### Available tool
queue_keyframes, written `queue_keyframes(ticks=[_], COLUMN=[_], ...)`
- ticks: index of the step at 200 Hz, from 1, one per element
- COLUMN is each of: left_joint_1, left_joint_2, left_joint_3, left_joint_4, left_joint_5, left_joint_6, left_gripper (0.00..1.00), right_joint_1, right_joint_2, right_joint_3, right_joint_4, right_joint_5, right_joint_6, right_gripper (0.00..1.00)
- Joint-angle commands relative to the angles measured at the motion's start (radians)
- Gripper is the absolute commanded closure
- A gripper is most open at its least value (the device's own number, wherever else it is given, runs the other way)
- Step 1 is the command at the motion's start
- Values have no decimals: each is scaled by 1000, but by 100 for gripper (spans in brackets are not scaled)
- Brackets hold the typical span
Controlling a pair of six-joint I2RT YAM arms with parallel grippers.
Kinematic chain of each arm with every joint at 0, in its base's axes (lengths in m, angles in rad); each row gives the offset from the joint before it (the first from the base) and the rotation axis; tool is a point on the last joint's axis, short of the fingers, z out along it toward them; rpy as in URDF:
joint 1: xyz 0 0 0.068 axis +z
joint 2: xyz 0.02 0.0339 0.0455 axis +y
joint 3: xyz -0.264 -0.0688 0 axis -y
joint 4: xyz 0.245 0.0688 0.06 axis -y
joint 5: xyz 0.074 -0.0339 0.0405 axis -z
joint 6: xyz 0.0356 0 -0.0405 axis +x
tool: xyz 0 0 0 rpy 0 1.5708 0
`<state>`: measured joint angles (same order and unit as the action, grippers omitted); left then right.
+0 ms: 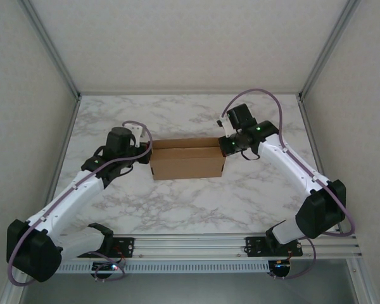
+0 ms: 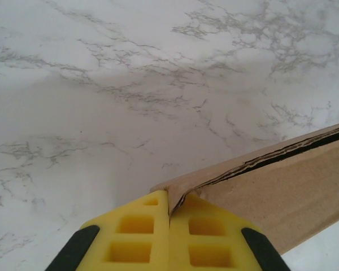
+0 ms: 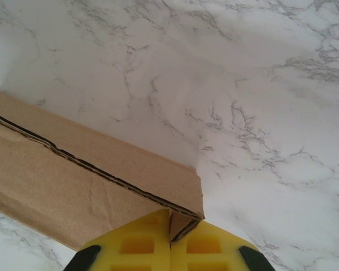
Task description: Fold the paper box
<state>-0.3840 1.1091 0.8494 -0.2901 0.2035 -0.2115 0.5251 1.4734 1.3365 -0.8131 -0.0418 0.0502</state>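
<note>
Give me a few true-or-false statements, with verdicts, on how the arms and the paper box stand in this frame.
1. The left end effector is shut on a corner of the paper box. True.
2. The right end effector hangs open, apart from the box. False: it is shut on the box's opposite corner.
3. The cardboard lies as a flat unfolded sheet. False: it is folded into a compact rectangular shape.
4. The box is between the two arms, over a marble-patterned table. True.
</note>
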Motion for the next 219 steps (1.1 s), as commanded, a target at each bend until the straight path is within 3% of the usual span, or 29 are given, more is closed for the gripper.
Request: queue_keyframes(ticks=[1,68,109,219], left_joint_1=[-44,-154,-184,-232], left_joint_2=[11,78,79,-24], left_joint_3=[24,83,43,-103], left_joint_4=[22,-67,-43,9], left_joint_5=[-21,-252,-268,-343], left_joint_6=[-60,-120,-178,-175], left_gripper=[100,100,100,100], right_joint_1=[33,69,72,75], right_joint_2=[-25,-37,-50,-95], right_joint_3=[-22,-47,-65,-137], right_joint_4=[28,53,66,106], right_joint_5=[-5,95,111,145], right_joint_6=[26,52,59,23], right_gripper=[100,100,100,100])
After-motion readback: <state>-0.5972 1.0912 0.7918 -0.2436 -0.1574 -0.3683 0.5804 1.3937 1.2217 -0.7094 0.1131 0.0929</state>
